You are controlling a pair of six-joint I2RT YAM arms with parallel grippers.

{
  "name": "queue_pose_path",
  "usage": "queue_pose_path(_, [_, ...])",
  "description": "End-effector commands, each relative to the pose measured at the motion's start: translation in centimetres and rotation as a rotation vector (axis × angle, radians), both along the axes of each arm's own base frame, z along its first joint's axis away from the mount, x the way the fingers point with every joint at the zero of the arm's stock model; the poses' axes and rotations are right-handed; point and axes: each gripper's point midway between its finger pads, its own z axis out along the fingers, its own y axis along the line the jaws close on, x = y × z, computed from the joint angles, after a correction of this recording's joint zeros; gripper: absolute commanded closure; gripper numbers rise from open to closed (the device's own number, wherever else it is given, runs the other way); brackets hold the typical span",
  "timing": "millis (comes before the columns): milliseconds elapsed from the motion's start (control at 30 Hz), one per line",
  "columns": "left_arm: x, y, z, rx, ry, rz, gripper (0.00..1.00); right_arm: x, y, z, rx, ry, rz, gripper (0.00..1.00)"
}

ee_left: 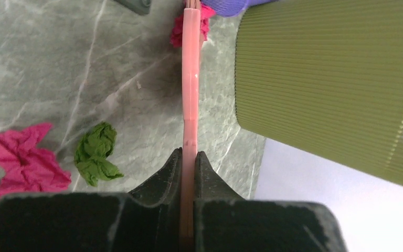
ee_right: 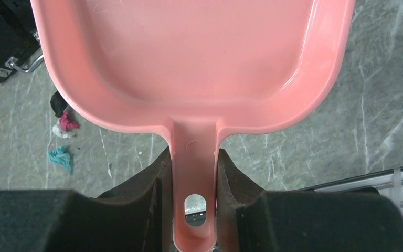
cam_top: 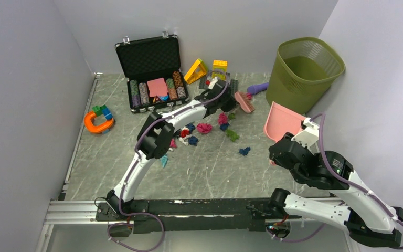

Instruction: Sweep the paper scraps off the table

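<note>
Several paper scraps lie mid-table (cam_top: 210,173): magenta (cam_top: 204,127), green (cam_top: 233,135), dark blue (cam_top: 244,151), red (cam_top: 184,132) and teal (cam_top: 163,161). My left gripper (cam_top: 230,98) reaches past them and is shut on the handle of a pink brush (cam_top: 245,102). In the left wrist view the gripper (ee_left: 189,153) clamps the brush handle (ee_left: 190,94), with a green scrap (ee_left: 97,152) and a magenta scrap (ee_left: 23,163) to its left. My right gripper (ee_right: 194,157) is shut on the handle of a pink dustpan (ee_right: 189,63), which is at the table's right (cam_top: 283,123).
An olive waste bin (cam_top: 304,68) stands at the back right, close to the brush (ee_left: 336,89). An open black case of poker chips (cam_top: 152,73), yellow blocks (cam_top: 197,71) and a purple object (cam_top: 258,87) sit at the back. An orange toy (cam_top: 98,123) lies at the left.
</note>
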Motion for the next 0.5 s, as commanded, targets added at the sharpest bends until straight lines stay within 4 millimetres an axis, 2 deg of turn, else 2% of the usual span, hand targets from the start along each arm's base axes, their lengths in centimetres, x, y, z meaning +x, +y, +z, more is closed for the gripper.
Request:
queue_pose_path(0, [-0.7,2.1,0.5,0.001,0.166,0.155,1.00,0.7,-0.1,1.2,0.051,-0.065,-0.033,1.00])
queue_pose_path(67, [-2.2,3.8,-0.7,0.050,0.250,0.194,1.00,0.7,0.0,1.3,0.058,-0.068,-0.032,1.00])
queue_pose_path(200, [-6.2,7.7,-1.5,0.178,0.347,0.233,1.00,0.7,0.0,1.5,0.064,-0.070,-0.032,1.00])
queue_pose_path(233, [-7.1,8.7,-0.5,0.192,0.349,0.236,1.00,0.7,0.1,1.5,0.067,-0.070,-0.031,1.00])
queue_pose_path(333, [-9.6,11.7,0.5,0.246,0.359,0.271,1.00,0.7,0.3,1.5,0.075,-0.072,-0.022,1.00])
queue_pose_path(400, [-10.3,12.4,2.3,0.210,0.293,0.264,1.00,0.7,0.5,1.4,0.077,-0.071,-0.016,1.00])
queue_pose_path(467, [-10.4,12.2,4.6,0.152,0.208,0.255,1.00,0.8,0.7,1.4,0.076,-0.070,-0.009,1.00])
